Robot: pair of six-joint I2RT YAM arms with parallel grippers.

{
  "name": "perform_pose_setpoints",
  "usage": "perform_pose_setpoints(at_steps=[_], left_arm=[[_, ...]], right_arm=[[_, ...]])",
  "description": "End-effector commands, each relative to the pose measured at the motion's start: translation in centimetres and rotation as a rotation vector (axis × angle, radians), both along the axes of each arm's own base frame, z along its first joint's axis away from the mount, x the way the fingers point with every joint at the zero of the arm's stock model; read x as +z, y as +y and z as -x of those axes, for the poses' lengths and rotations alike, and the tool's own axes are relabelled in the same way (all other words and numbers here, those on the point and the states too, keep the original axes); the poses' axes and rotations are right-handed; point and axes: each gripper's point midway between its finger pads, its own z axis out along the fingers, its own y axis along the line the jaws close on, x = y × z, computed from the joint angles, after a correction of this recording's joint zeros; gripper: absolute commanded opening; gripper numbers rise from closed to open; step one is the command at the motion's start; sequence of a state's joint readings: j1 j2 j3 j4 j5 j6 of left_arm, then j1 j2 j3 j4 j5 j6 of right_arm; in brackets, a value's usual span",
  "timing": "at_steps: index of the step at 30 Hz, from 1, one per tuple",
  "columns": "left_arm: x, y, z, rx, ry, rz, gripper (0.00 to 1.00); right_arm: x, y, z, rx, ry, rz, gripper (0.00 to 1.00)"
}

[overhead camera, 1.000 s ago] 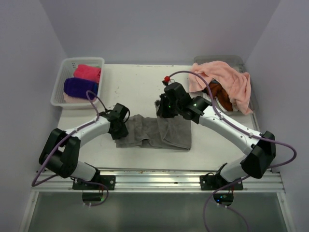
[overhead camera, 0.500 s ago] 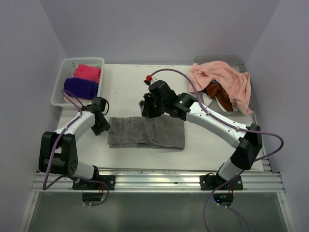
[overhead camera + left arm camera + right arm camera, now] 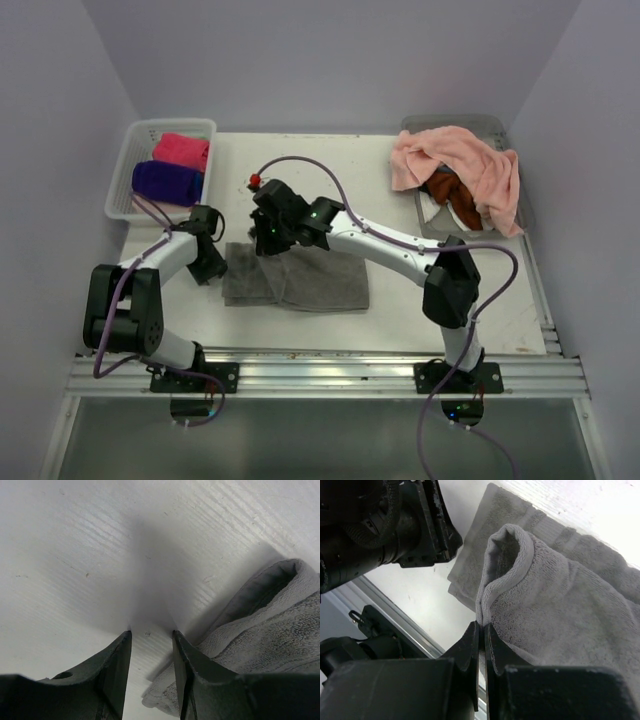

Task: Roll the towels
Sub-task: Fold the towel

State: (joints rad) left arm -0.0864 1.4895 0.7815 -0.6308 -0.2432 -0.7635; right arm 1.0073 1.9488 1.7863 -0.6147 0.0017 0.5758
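A grey towel [image 3: 310, 283] lies on the white table [image 3: 300, 180], its right part folded leftwards over itself. My right gripper [image 3: 268, 245] is shut on the towel's raised edge [image 3: 492, 587], pinched at the fingertips of the right gripper [image 3: 482, 625]. My left gripper [image 3: 214, 268] stands at the towel's left end, open. In the left wrist view only bare table shows between the tips of the left gripper [image 3: 151, 632], and the grey towel [image 3: 270, 630] lies against the outside of the right finger. Rolled hot pink [image 3: 182, 150] and purple [image 3: 167, 182] towels sit in the left basket.
A white basket [image 3: 120, 190] stands at the back left. A grey basket [image 3: 425, 215] at the back right holds a loose salmon pink towel [image 3: 470, 165] over a rust orange one [image 3: 458, 205]. A metal rail [image 3: 330, 365] runs along the near edge.
My right gripper has travelled left across the table with the towel's edge, folding the grey towel over itself. My left gripper has drawn back to the towel's left end.
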Motion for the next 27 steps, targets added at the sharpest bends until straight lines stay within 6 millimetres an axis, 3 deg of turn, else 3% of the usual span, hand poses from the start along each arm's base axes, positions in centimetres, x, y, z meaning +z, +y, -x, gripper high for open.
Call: perform_pose_setpoints(at_steps=[1,9,10,12,17,19,20,21,24,25,26,27], left_arm=[[-0.7,0.0,-0.2,-0.011,-0.003,0.006,0.42],[-0.9,0.0,0.0,-0.02,0.001,0.009,0.42],[-1.0,0.0,0.0,-0.02,0.0,0.011,0.42],[-1.0,0.0,0.1,-0.018,0.001,0.013,0.42],[-0.8,0.2,0.0,-0.007,-0.009,0.009,0.42],[-0.4,0.3,-0.1,-0.003,-0.02,0.011,0.43],[0.0,0.4,-0.2,0.002,-0.031,0.004,0.43],[0.6,0.6,-0.4,0.006,-0.048,-0.003,0.45],[2.7,1.8,-0.3,0.035,-0.073,-0.047,0.49],[3.6,2.3,-0.6,0.045,-0.094,-0.064,0.5],[4.3,2.6,-0.7,0.054,-0.106,-0.071,0.51],[5.2,3.1,-0.6,0.069,-0.126,-0.077,0.51]], right_arm=[[2.3,2.4,-0.1,0.032,-0.023,-0.074,0.0],[0.0,5.4,-0.6,0.03,-0.009,-0.06,0.0],[-1.0,5.7,-0.8,0.03,0.003,-0.051,0.0],[-1.2,6.4,-0.7,0.038,0.004,-0.055,0.0],[-3.8,8.1,0.2,0.061,0.065,-0.056,0.0],[-3.7,9.2,0.8,0.093,0.093,-0.095,0.12],[-4.1,9.6,0.9,0.102,0.109,-0.101,0.24],[-3.4,10.0,0.9,0.11,0.107,-0.119,0.48],[-1.5,9.1,0.4,0.108,0.059,-0.126,0.74],[-1.0,8.5,-0.4,0.084,0.031,-0.125,0.75],[-1.9,7.5,-0.5,0.072,0.038,-0.106,0.76],[0.3,6.1,-1.7,0.041,0.015,-0.135,0.76]])
